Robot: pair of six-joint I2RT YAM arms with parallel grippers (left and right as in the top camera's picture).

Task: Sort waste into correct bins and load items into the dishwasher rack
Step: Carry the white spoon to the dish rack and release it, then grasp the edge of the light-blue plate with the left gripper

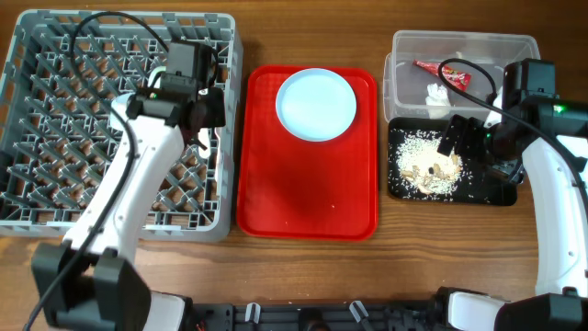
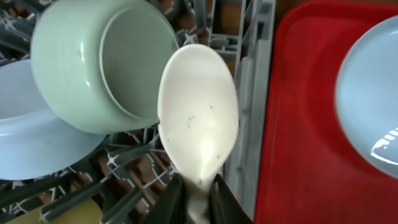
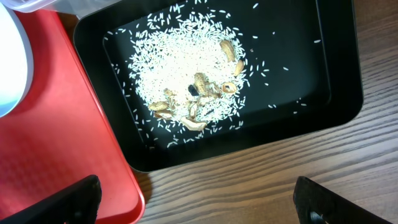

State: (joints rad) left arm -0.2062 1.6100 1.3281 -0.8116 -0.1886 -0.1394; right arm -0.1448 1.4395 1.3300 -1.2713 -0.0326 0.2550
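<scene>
- The left gripper (image 2: pixel 198 200) is pinching the white spoon (image 2: pixel 199 118) by its handle, just beside a tilted mint bowl (image 2: pixel 93 62) in the rack (image 1: pixel 55 138).
- The rack is sitting at the desk's (image 1: pixel 413 267) left edge.
- The right gripper (image 3: pixel 199 202) is hanging spread wide over the black tray (image 3: pixel 336 74), near the desk's right edge, with rice scraps (image 3: pixel 180 68) lying inside.
- The plate (image 1: pixel 316 103) is resting at the red tray's (image 1: pixel 303 193) far end.
</scene>
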